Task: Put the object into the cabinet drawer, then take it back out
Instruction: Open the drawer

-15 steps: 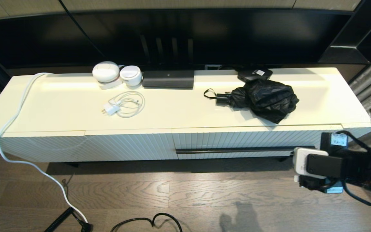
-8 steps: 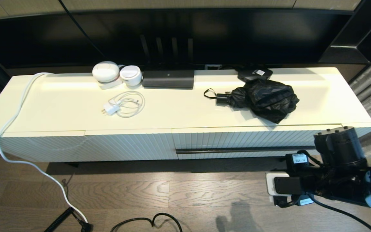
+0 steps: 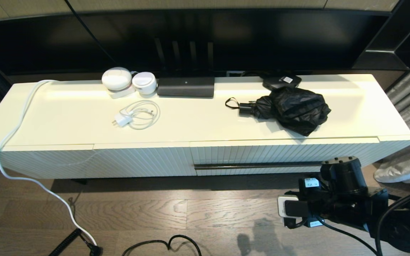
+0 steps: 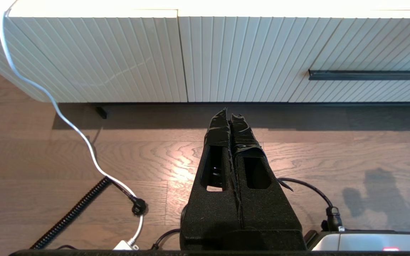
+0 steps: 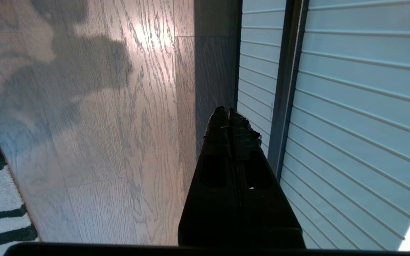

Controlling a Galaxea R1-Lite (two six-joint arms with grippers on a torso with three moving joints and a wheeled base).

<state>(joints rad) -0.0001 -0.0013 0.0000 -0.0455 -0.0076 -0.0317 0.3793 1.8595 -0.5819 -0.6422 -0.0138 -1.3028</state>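
The black folding umbrella (image 3: pixel 290 108) lies on top of the cream cabinet (image 3: pixel 66 121), toward its right end, just in front of a flat black box with a white label (image 3: pixel 281 81). Below it the ribbed drawer (image 3: pixel 262 154) sits closed, its thin black bar handle (image 3: pixel 258 165) untouched. The right tool (image 5: pixel 226 112), fingers pressed together and empty, hangs low over the wood floor (image 3: pixel 190 213) near the handle's right end. The left tool (image 4: pixel 230 117), also pressed together, points at the cabinet front from above the floor.
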